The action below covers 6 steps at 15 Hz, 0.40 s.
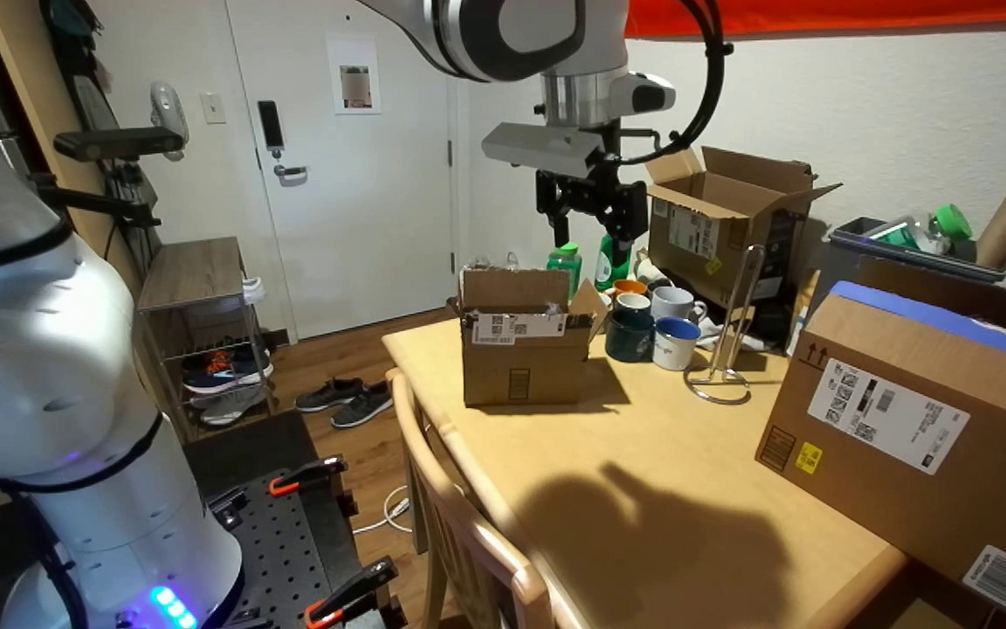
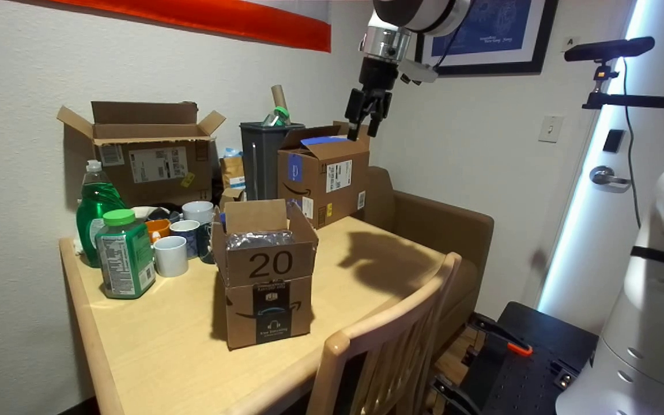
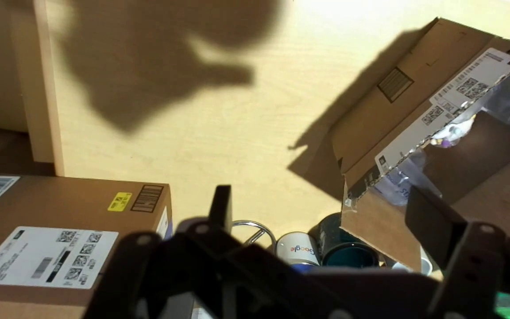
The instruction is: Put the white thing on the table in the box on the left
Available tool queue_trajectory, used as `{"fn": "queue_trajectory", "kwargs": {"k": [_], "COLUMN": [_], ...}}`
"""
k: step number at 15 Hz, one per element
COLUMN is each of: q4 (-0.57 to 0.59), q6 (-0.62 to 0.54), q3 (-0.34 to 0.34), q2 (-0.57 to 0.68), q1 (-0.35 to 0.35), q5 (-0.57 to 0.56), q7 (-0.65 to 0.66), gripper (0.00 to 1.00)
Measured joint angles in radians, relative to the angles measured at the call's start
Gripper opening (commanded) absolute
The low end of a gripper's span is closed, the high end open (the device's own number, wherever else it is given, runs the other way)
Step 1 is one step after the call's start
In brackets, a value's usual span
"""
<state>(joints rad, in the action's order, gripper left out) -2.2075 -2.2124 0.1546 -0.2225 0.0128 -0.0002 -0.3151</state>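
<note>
Wrist view shows the small box [image 3: 407, 113] cut off at the right edge and partly covered by a finger of the hand [image 1: 591, 248]. Just inside the labelled wall lies a little white lump [image 3: 455, 132] with coloured flecks (too blurred to name), close to some clear plastic [image 3: 403, 179]; whether this is the white thing of the task cannot be told for sure. Dark, unfocused parts of the hand fill the bottom and partly hide a white mug [image 3: 297, 249] and a dark green mug [image 3: 349, 241]. In an exterior view the small box covers the lower part of a green-capped jar [image 1: 564, 260].

The arm [image 1: 547, 35] runs out of frame at the top in both exterior views. The hand hangs well above the worktop [image 1: 669, 428], pointing down, its two fingers set wide apart.

The worktop is smooth, light tan wood, with a broad dark shadow across it. The small box stands upright beside the mugs; a big brown box [image 1: 913, 454] with blue tape is well apart from it. A wooden chair [image 2: 392, 323] stands at the edge. Around them are a white door [image 1: 354, 192], a framed picture [image 2: 482, 34] and a brown upholstered seat [image 2: 453, 222].
</note>
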Motion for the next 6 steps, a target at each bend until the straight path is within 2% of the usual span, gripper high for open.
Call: {"fn": "queue_trajectory", "kwargs": {"k": [6], "q4": [-0.001], "q6": [0.0], "q3": [-0.005], "q2": [0.003], "q1": [0.004], "q5": [0.0], "q7": [0.001], "gripper": [1.0]}}
